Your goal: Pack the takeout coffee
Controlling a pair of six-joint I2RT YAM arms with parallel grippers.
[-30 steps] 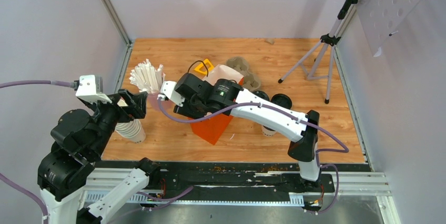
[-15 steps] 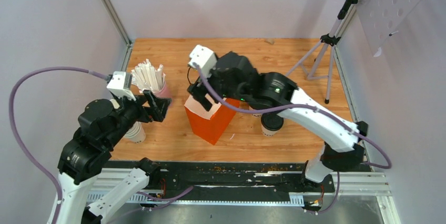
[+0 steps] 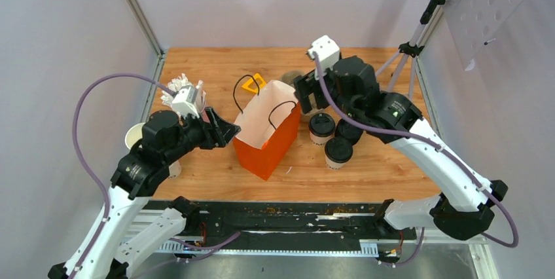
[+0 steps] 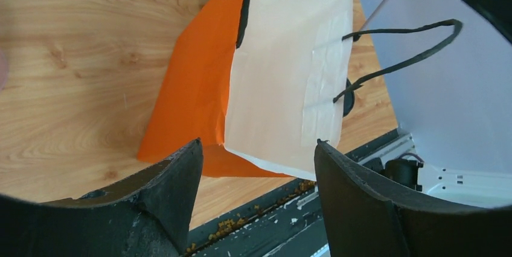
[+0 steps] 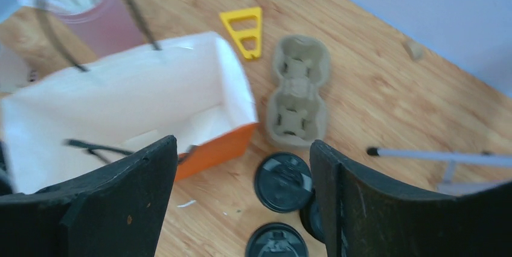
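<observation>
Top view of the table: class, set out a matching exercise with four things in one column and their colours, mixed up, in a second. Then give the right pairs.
Things:
1. paper bag
2. cup carrier
3. triangle
4. cup lids

Colours:
A. black
B. yellow
C. orange outside, white inside
D. grey-brown

Pairs: 1-C, 2-D, 3-B, 4-A

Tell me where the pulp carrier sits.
In the right wrist view, the carrier lies flat at centre, just right of the orange bag and its open mouth, with the lidded cups right below it in the picture.
</observation>
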